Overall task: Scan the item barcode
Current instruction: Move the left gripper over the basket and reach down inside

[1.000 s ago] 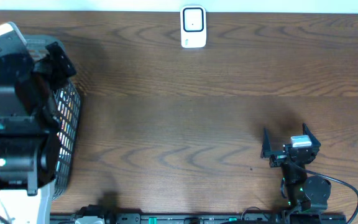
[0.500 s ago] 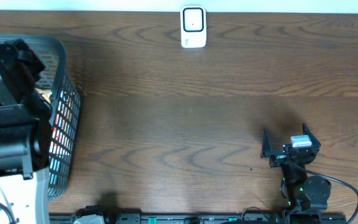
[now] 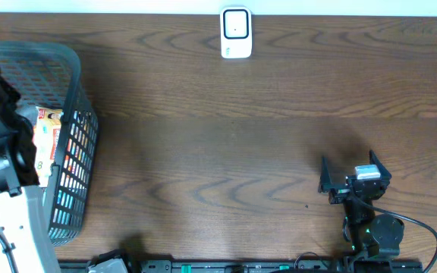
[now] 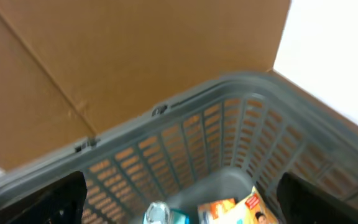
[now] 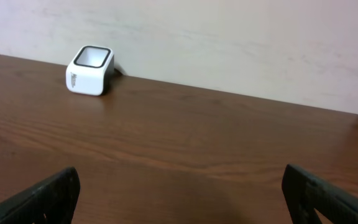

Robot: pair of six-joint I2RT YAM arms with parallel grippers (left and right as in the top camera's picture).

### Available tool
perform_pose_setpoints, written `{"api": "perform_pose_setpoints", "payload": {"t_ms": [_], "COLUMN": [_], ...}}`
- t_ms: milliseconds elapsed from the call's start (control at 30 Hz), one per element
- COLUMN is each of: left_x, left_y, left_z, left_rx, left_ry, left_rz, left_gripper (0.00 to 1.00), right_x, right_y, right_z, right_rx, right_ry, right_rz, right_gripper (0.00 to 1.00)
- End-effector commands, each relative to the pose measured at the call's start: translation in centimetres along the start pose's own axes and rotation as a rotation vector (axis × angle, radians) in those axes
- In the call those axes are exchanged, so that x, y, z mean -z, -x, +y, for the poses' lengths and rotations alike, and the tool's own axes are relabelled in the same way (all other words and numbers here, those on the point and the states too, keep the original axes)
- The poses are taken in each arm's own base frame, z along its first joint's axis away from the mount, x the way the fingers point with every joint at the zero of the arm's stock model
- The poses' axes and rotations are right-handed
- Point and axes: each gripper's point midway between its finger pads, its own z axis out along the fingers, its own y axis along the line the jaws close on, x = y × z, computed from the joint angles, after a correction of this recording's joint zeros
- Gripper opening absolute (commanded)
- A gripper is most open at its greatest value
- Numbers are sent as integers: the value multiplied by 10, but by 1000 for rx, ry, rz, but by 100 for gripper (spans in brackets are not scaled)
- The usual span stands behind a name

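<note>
In the basket (image 3: pixel 77 76) at left edge lies the boxed item (image 3: pixel 46 135), long axis top-to-bottom; scanner (image 3: pixel 236 32) top centre, open table (image 3: pixel 218 152) between; left gripper (image 4: pixel 180 202) over basket, jaws apart; right gripper (image 3: pixel 353 173) lower right, jaws apart.

Table (image 3: pixel 203 144): dark brown, wavy wood grain. Scanner (image 3: pixel 235 33): white, black-rimmed window. Basket (image 3: pixel 80 144): grey, slotted lattice walls, with orange, red and teal patches showing through. Box (image 3: pixel 49 133): white and orange, red print. Right gripper (image 3: pixel 349 163): black fingers, black body with a small white-grey block on top. Cardboard (image 4: pixel 104 56): plain tan. Wall (image 5: pixel 229 37): off-white, faintly mottled.
</note>
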Motion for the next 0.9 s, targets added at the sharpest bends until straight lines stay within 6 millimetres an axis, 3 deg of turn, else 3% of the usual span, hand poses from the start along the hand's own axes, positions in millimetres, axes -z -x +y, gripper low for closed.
{"api": "perform_pose_setpoints", "payload": {"t_ms": [0, 200, 367, 600, 867], "left_x": [-10, -25, -45, -75, -90], "left_y": [-5, -16, -28, -81, -129], "left_z": [4, 21, 39, 51, 55], "left_rx": [91, 99, 229, 359, 443], "left_ry": [-9, 52, 134, 276, 415], "left_rz": [48, 99, 151, 337, 491], "left_gripper": [98, 98, 98, 98, 98], "right_x": [0, 0, 0, 0, 0], "right_y": [0, 0, 0, -1, -1], "right_z": [0, 0, 0, 0, 0], "right_rx": [1, 1, 1, 1, 1], "right_ry": [-1, -1, -1, -1, -1], "right_rz": [0, 0, 0, 1, 1], "right_gripper": [99, 99, 99, 99, 99]}}
